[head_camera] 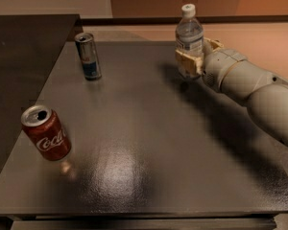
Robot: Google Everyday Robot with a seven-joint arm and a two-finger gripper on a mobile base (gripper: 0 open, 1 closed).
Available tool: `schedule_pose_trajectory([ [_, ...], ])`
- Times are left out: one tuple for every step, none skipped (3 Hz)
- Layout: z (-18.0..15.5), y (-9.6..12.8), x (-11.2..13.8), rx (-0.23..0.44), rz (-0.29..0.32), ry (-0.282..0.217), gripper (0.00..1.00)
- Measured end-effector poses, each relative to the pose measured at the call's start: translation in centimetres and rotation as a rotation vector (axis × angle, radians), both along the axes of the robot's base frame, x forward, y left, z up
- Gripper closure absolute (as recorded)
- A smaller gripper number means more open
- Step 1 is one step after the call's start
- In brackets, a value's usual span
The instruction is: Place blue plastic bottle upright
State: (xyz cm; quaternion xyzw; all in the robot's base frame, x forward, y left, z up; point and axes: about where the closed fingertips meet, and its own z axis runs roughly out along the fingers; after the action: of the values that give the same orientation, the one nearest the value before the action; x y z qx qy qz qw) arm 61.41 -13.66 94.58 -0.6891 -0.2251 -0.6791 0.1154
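Observation:
The blue plastic bottle (pixel 189 35), clear with a white cap and a pale label, stands upright at the far right of the dark table (pixel 149 143). My gripper (pixel 196 57) reaches in from the right and is shut on the bottle's lower half, with one beige finger (pixel 186 63) in front of it. The bottle's base is hidden behind the finger, at or just above the table top.
A slim blue-silver can (pixel 88 56) stands upright at the far left. A red Coca-Cola can (pixel 46 133) stands near the left front edge. A darker raised surface (pixel 24 56) adjoins the table's left side. My arm (pixel 259 90) crosses the right side.

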Motion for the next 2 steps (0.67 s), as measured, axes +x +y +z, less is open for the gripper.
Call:
schedule_pose_trajectory([
  [-0.68, -0.31, 0.1, 0.019, -0.023, 0.016, 1.0],
  [-1.11, -0.68, 0.32, 0.064, -0.048, 0.053, 1.0],
])
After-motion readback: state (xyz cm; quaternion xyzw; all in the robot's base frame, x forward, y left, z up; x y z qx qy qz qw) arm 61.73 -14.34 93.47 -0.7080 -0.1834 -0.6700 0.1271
